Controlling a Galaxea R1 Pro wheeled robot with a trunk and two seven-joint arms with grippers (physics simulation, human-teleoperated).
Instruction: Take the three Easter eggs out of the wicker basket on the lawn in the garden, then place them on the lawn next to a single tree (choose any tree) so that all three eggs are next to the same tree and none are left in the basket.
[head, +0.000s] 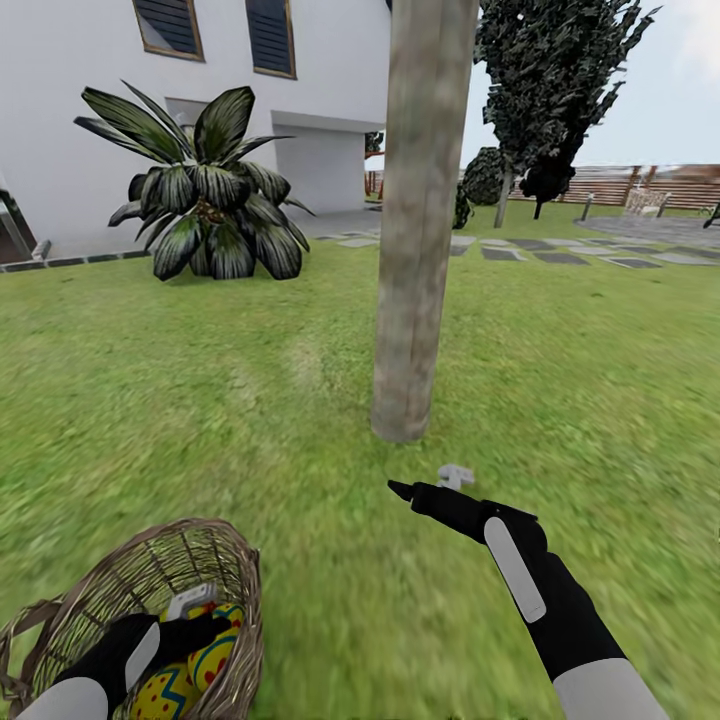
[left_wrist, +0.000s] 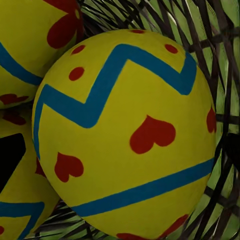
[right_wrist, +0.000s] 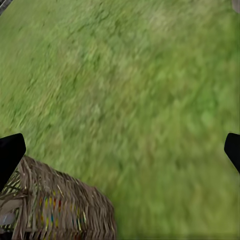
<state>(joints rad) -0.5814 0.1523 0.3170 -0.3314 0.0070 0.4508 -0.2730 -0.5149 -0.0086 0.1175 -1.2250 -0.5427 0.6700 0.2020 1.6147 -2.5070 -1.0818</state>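
The wicker basket (head: 150, 560) stands on the lawn (head: 300, 400) at the near left. My left gripper (head: 205, 628) reaches down into it, open, among the Easter eggs (head: 215, 655). The left wrist view shows one yellow egg (left_wrist: 125, 135) with a blue zigzag and red hearts right in front of the fingers, and parts of two more eggs (left_wrist: 25, 45) (left_wrist: 20, 210) beside it. One black fingertip (left_wrist: 10, 160) stays beside the big egg. My right gripper (head: 405, 491) hovers open and empty over grass just in front of the tree (head: 415, 250) trunk; its wrist view catches the basket (right_wrist: 55, 205).
A broad-leaved dark bush (head: 210, 200) grows at the back left before the white house (head: 80, 120). Grey paving stones (head: 560, 255) run behind the trunk. A dark cone-shaped tree (head: 550, 90) and a slat fence (head: 640, 185) stand far right. Grass surrounds the trunk.
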